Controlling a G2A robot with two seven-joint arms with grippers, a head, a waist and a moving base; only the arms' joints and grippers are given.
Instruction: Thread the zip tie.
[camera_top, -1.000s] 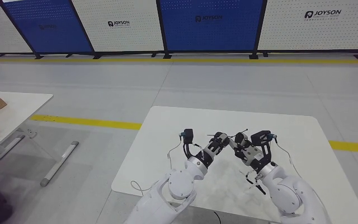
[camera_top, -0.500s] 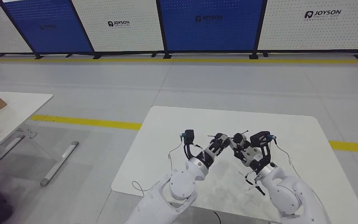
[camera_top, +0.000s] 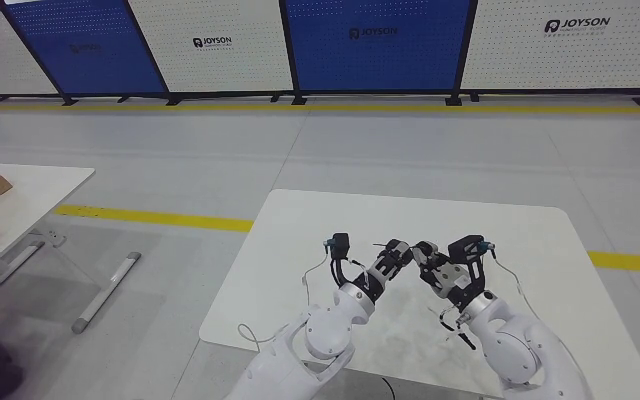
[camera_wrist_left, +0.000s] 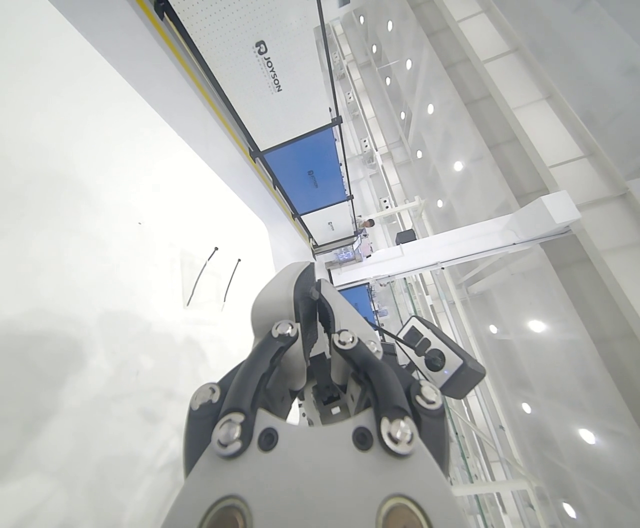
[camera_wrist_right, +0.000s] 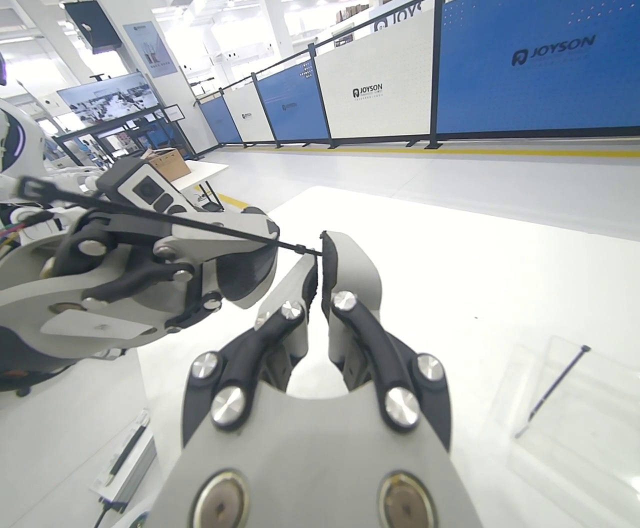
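Threading looks barely begun: above the white table two black zip ties meet end to end, the one in the closed left gripper running to a small head held at the right gripper's fingertips.

**Light:** bright, even and white, from rows of round ceiling lamps overhead.

**Glare:** each lamp blooms into a soft halo in the left wrist view. The white table is nearly washed out there. The grey floor carries a dull sheen.

**Shadows:** pale and soft-edged throughout.

**Distortion:** both wrist views are wide-angle. The fence panels lean and bow toward the edges, and the ceiling beam runs askew.

**Contrast:** the zip ties read as 1 thin black line against the bright background.
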